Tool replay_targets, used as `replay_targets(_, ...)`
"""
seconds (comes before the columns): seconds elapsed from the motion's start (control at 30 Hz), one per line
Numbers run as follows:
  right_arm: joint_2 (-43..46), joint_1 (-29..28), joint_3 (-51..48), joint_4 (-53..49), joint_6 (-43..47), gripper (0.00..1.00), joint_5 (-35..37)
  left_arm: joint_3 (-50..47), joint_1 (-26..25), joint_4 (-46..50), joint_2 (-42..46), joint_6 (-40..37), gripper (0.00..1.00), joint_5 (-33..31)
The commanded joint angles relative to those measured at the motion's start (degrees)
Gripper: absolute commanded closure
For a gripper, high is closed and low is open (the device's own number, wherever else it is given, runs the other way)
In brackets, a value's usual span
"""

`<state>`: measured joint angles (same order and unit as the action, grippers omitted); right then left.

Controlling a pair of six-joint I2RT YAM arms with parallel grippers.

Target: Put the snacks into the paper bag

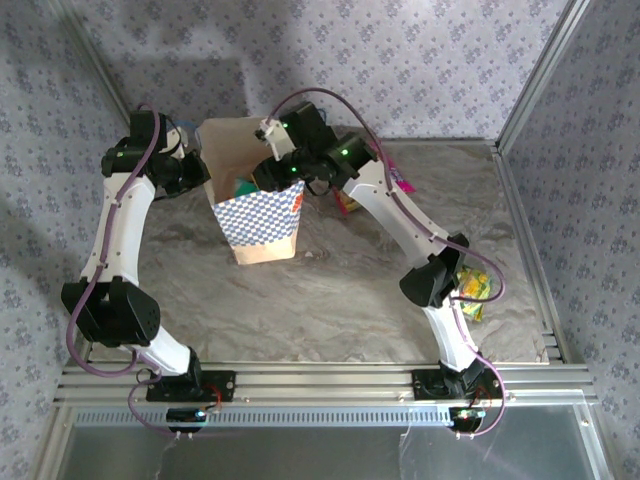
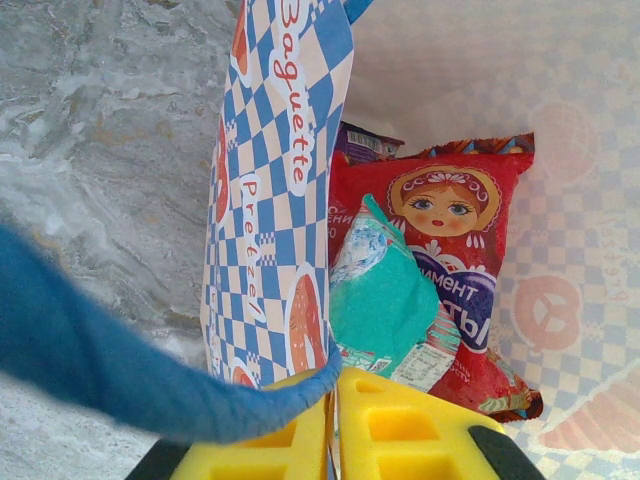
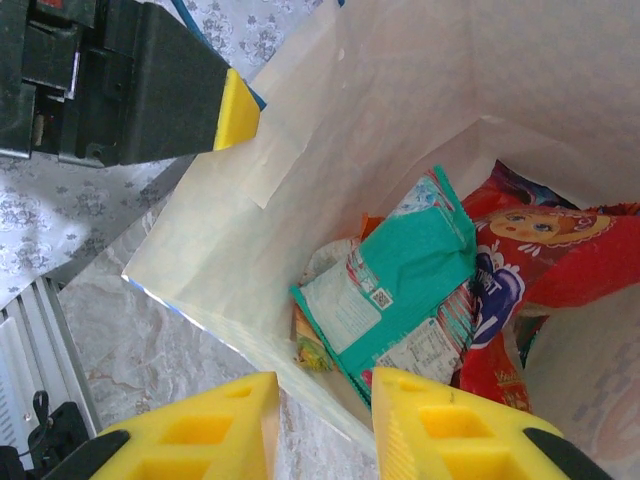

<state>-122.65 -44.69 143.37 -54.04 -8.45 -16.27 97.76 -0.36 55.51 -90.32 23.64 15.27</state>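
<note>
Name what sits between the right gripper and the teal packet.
Right wrist view: the near wall of the paper bag crosses between the right gripper and the teal packet.

A matt paper bag (image 1: 262, 225) with a flat, unshiny checked print holds a crinkled, glossy plastic teal packet (image 3: 390, 290) and a shiny red packet (image 2: 450, 220). Its blue cord handle (image 2: 100, 370) looks woven and fuzzy. The right gripper (image 3: 322, 410) is matt yellow moulded plastic. The surface (image 1: 330, 300) is dull marbled grey, edged by brushed metal rails (image 1: 330, 378).
</note>
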Motion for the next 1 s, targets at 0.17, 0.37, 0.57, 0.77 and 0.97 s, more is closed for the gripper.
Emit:
replay_targets(0.17,8.2,-0.3,-7.6,3.9,1.2,0.68,2.1,0.3,0.3,0.5,0.2,0.8,0.89,1.3)
replay_targets(0.37,13.1,0.0,-14.7,5.9,1.0,0.67,4.3,0.4,0.0,0.5,0.3,0.9,0.89,1.2)
replay_targets(0.57,19.5,0.4,-24.0,9.5,0.0,0.65,6.1,0.6,-0.3,0.3,0.2,1.3,0.89,1.1)
replay_targets(0.77,26.8,1.9,-34.0,12.3,-1.5,0.65,8.8,1.1,-0.6,0.7,0.2,1.2,0.89,0.7)
replay_targets(0.97,33.4,4.2,-43.1,13.8,-4.5,0.66,10.4,1.5,-1.2,1.2,0.2,1.1,0.89,0.5)
